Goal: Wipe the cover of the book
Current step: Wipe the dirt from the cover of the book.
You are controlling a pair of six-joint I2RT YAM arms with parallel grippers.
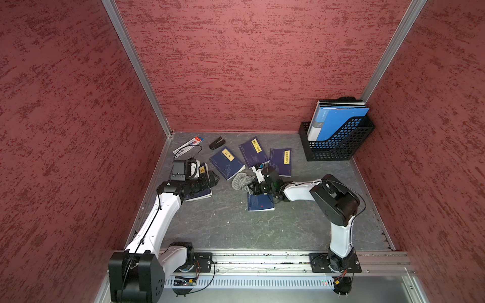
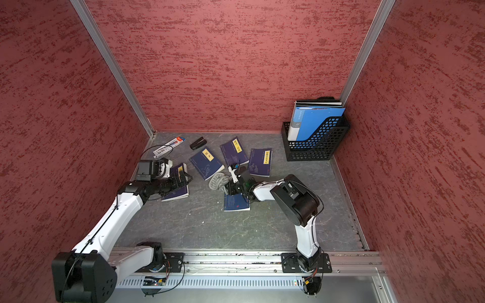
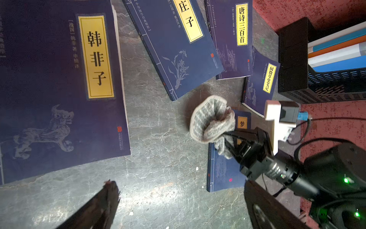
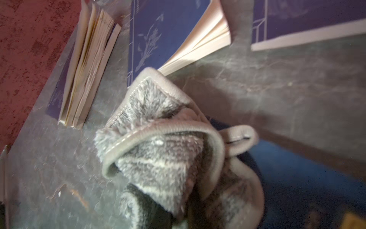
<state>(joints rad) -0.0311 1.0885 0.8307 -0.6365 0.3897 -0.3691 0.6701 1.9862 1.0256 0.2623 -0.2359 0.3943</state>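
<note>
Right gripper (image 3: 230, 141) clamped shut on a bunched grey microfibre cloth (image 1: 240, 181), at the far end of the blue book (image 1: 260, 203) lying flat mid-table. Cloth-to-cover contact cannot be told. Left gripper (image 3: 179, 185): jaws spread wide, holding nothing, by the 韩非子 book (image 3: 59, 89).

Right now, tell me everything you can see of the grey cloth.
The grey cloth is fluffy, fleece-like, striped in light and dark grey, with a stitched hem and a small loop. It is bunched, pinched at one end by the shut right pincer, the rest flopping out over the table next to a blue book; whether it touches them is unclear.
</note>
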